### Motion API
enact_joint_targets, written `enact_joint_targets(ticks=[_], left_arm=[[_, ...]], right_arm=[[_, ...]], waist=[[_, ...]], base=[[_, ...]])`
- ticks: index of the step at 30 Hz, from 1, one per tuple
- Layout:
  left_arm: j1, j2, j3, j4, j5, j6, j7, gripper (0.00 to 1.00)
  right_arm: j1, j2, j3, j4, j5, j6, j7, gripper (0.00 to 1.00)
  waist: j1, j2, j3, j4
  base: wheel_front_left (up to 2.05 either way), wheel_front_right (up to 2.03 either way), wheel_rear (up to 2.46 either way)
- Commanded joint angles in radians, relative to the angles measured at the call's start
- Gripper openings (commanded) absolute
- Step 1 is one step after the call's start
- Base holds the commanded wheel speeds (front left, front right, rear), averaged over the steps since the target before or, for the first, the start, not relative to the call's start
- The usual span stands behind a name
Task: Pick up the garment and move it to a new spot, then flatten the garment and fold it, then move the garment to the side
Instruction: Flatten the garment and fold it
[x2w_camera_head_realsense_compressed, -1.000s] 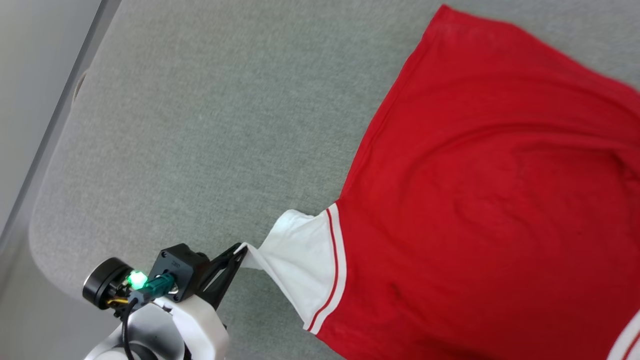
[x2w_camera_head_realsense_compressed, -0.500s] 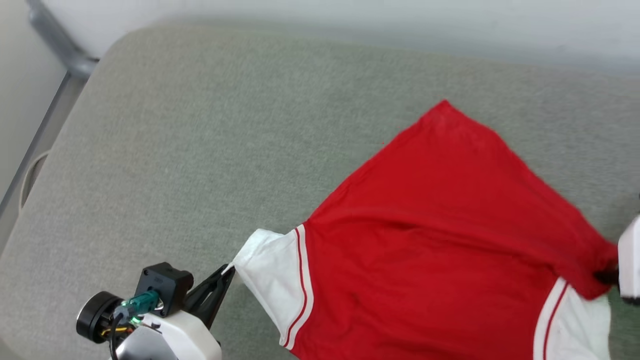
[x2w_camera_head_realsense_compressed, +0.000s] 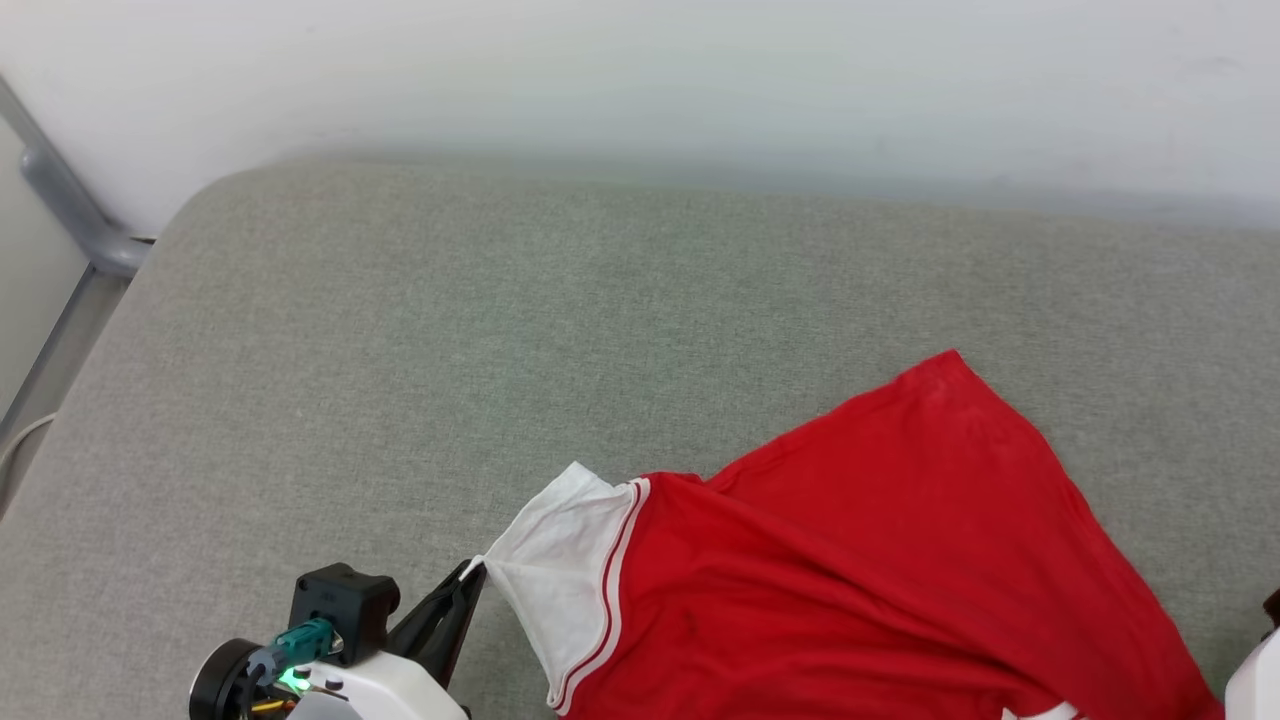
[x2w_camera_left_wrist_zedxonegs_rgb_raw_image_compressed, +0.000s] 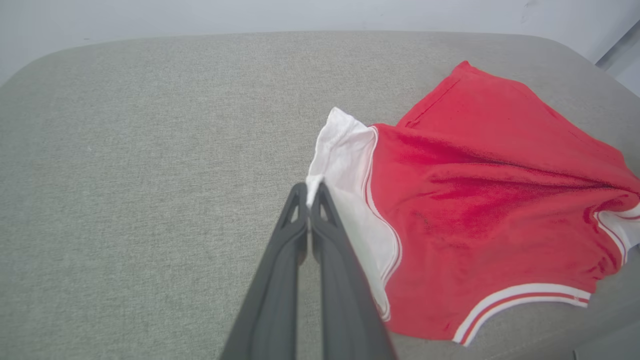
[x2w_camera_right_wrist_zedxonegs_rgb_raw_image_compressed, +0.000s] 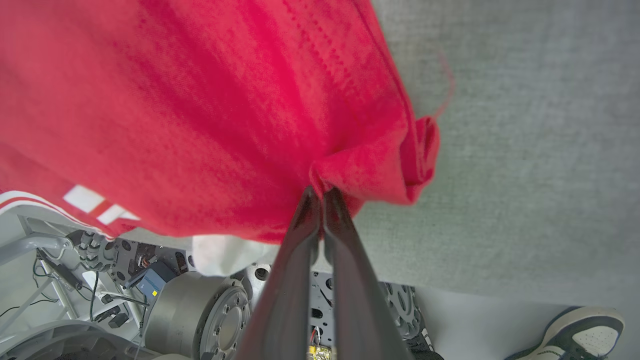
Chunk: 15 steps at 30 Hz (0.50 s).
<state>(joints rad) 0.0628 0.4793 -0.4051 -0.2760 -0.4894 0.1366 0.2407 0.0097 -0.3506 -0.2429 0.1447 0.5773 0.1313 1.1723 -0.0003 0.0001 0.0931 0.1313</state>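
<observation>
Left tool pressed together, pinching white sleeve tip. Right tool pressed together, pinching bunched red cloth. Red jersey half lifted, far corner on grey tabletop, 5 o'clock in head view. My guess: pick-up done. Left to do: flatten, fold, move to side.

The head camera swings up and round; the white wall now shows along the top of its view, and the grey cushion lies level there instead of slanting; the garment sits lower in that view; its red body, broad and smooth a second ago, now carries a long fold running from the sleeve seam; the white sleeve looks narrower.
</observation>
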Motion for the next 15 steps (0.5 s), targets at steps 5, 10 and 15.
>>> enact_joint_targets(ticks=[5,10,15], left_arm=[[0.010,-0.018,0.003,0.016,-0.006,0.013,-0.026,0.00],[-0.001,-0.016,0.003,0.018,-0.002,0.011,-0.034,0.00],[-0.004,-0.007,0.010,0.014,0.002,0.014,-0.045,0.00]], right_arm=[[0.041,0.019,-0.003,-0.007,-0.005,-0.001,-0.009,0.00],[0.030,-0.024,0.046,-0.031,0.007,-0.001,-0.026,1.00],[-0.019,-0.067,0.070,-0.079,0.044,-0.001,-0.029,1.00]], waist=[[0.0003,-0.0001,-0.018,-0.015],[0.0003,-0.0001,-0.019,-0.016],[0.0003,-0.0001,-0.004,-0.002]], base=[[0.00,0.00,0.00],[0.00,0.00,0.00],[0.00,0.00,0.00]])
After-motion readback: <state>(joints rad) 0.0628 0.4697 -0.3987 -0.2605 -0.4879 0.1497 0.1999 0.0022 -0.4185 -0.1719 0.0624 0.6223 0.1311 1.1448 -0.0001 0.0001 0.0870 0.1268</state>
